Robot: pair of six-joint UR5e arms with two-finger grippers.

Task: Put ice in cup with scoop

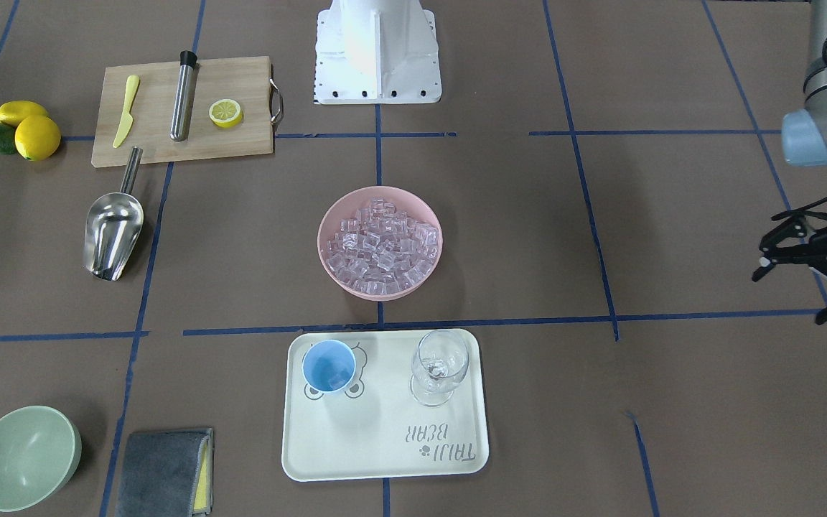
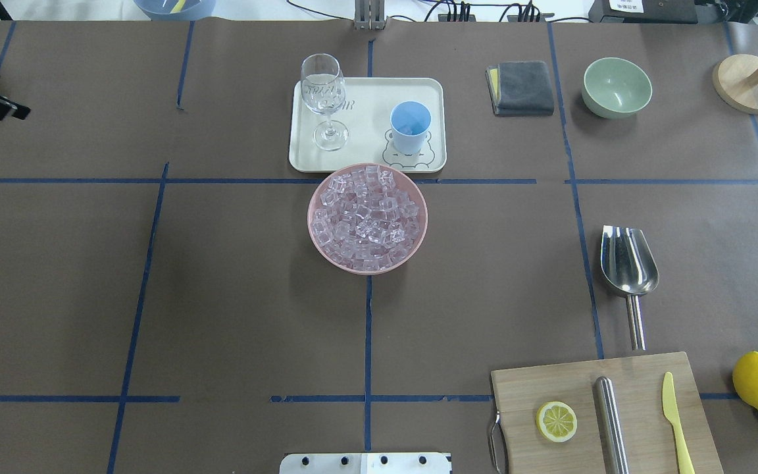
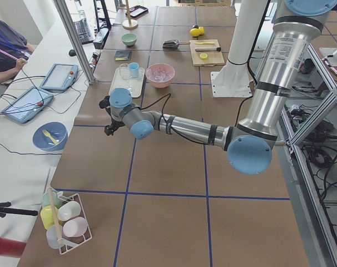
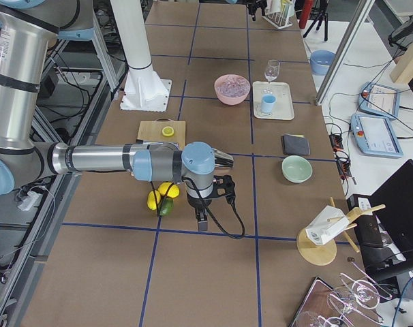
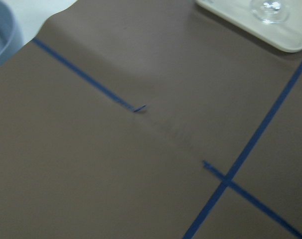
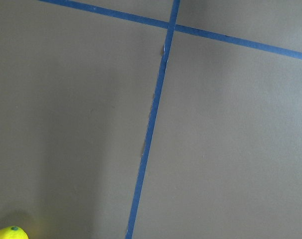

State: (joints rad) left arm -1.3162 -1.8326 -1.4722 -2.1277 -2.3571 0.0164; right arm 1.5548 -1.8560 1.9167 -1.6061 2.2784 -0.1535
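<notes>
The ice (image 1: pixel 381 244) is a heap of small clear cubes in a pink bowl (image 2: pixel 318 237) at the table's middle. The light-blue cup (image 1: pixel 329 366) stands upright on a cream tray (image 1: pixel 385 445), next to a clear stemmed glass (image 1: pixel 440 366). The steel scoop (image 1: pixel 113 230) lies alone on the table by the cutting board, also in the overhead view (image 2: pixel 628 260). My left gripper (image 1: pixel 794 291) hovers open and empty far to the side, away from all of them. My right gripper (image 4: pixel 210 201) shows only in the exterior right view, near the lemons; it is open and empty.
A wooden cutting board (image 1: pixel 241 147) carries a lemon half (image 1: pixel 226 113), a steel cylinder with black cap (image 1: pixel 183 97) and a yellow knife (image 1: pixel 126 111). Lemons and an avocado (image 1: pixel 22 129), a pale-green bowl (image 1: pixel 24 457), a grey cloth (image 1: pixel 164 474) and a wooden stand (image 2: pixel 749 82) lie around.
</notes>
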